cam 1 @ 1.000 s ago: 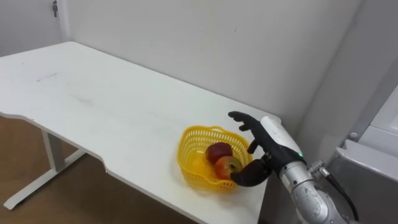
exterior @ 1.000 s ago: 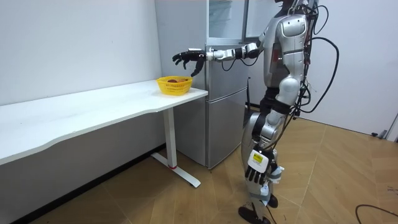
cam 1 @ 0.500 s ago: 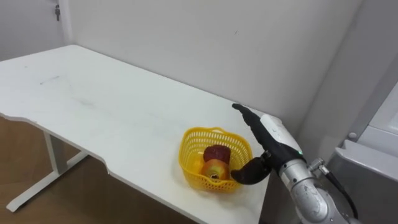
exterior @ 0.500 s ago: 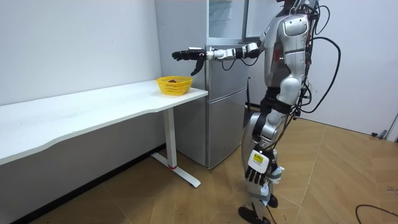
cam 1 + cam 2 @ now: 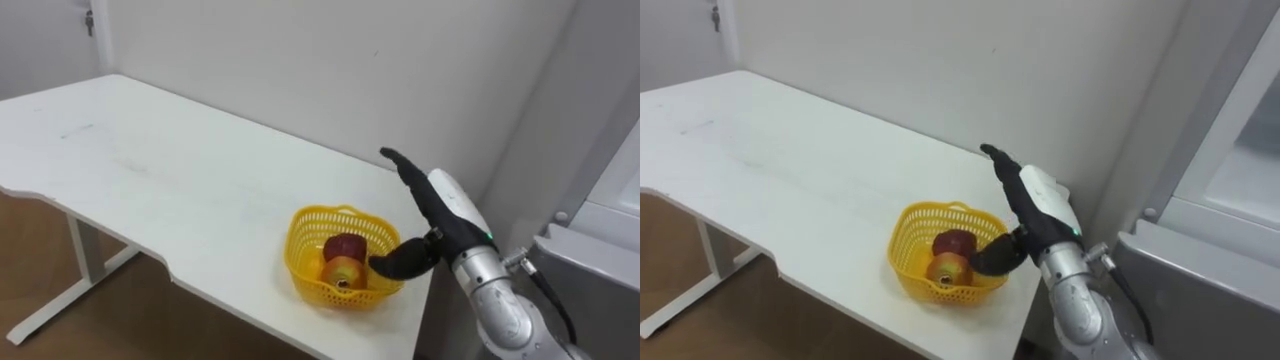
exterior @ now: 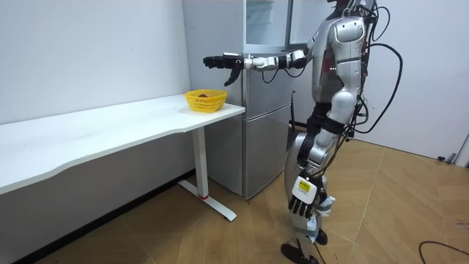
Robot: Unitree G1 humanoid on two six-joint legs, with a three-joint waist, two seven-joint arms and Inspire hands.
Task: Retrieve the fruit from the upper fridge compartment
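Spreading across the left of the eye views was a white table (image 5: 150,170), bare up to its right end. There a yellow basket (image 5: 303,262) sat near the corner. Two apples lay in it, a dark red one (image 5: 345,245) behind and a yellow-red one (image 5: 343,272) in front, touching each other.

The right hand (image 5: 440,215) was held out above the basket's right side with nothing in it. Its fingers (image 5: 405,172) were straight and pointed toward the wall, and the thumb (image 5: 395,263) was spread low toward the fruit. The room view showed the hand well clear of the basket (no contact with either apple).

A grey fridge (image 6: 260,139) stood right of the table. The left hand (image 6: 302,202) hung by the robot's leg, and I could not tell its state.
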